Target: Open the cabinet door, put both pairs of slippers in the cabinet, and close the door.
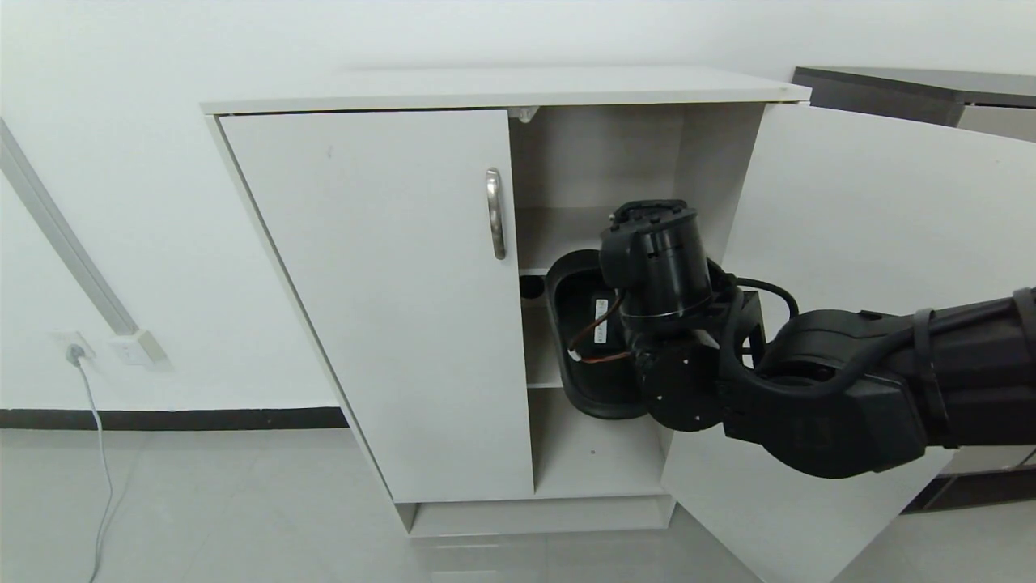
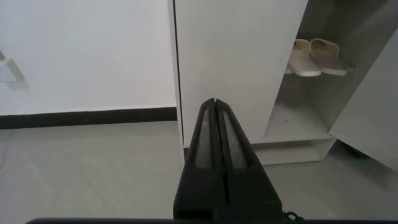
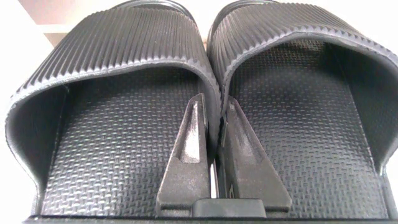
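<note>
Right end effector (image 3: 213,106) pinches the black slippers (image 3: 124,137) by their touching inner walls, so the pair lifts as one, probably for the shelf (image 1: 541,380) beyond. Left end effector (image 2: 214,106), pressed together, hangs spare.

left gripper (image 2: 214,107): fingers are pressed flat together | right arm (image 1: 850,389): is held stretched forward, wrist bent | right gripper (image 3: 214,115): fingers are clamped on adjoining walls of black slippers (image 3: 118,130)

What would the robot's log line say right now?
right door open | right gripper jaws shut on black slippers, in cabinet opening | beige slippers on shelf | left gripper jaws shut, empty
</note>
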Controlling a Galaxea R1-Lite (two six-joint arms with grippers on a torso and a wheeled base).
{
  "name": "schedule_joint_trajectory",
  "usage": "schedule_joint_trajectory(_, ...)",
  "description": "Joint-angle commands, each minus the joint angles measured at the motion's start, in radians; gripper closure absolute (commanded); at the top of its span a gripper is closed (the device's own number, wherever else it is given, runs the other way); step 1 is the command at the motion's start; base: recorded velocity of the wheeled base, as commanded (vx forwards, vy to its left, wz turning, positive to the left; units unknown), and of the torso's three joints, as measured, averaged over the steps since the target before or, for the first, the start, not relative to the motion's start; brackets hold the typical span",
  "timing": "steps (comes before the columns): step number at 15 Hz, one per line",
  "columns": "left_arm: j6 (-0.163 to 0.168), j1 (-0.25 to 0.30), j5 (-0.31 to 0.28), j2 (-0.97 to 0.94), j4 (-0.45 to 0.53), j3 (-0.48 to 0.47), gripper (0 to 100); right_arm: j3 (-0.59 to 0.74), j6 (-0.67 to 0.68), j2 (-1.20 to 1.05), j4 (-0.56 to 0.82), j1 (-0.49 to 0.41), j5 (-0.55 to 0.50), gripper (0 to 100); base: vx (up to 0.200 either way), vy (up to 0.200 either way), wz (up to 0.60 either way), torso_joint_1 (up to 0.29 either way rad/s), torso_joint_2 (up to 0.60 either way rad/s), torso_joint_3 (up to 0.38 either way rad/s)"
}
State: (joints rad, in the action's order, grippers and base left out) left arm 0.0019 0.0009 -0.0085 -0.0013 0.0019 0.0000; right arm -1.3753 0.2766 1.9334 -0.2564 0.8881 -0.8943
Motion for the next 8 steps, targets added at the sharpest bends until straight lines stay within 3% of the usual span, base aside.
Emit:
schedule_joint_trajectory(1,0.001,0.001,-0.001,0.001,0.000,0.000,100,0.002,0.001,-0.002,-0.001,0.000,0.000,100,0.200,0.000,0.00,0.007,0.00,0.007)
schedule_joint_trajectory(8,0.004,0.001,-0.002,0.001,0.001,0.000,100,0.001,0.000,0.001,-0.001,-0.009,0.001,100,0.200,0.000,0.00,-0.002,0.00,0.004)
